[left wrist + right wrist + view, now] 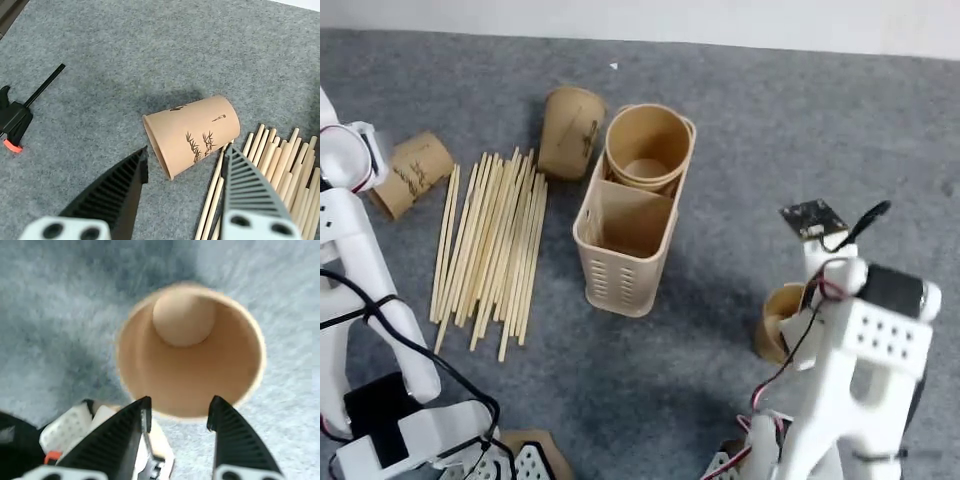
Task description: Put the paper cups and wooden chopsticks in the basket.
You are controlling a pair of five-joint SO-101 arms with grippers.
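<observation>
Downward, left pincer (pixel 187 150) gapes over toppled cup (pixel 195 132).

Tan paper cup (pixel 192 135), dark bamboo sprigs

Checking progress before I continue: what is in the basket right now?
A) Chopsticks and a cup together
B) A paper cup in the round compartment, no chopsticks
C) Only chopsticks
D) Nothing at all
B: the high view shows a paper cup standing in the round compartment of the basket, while the chopsticks lie on the mat beside it.
</observation>
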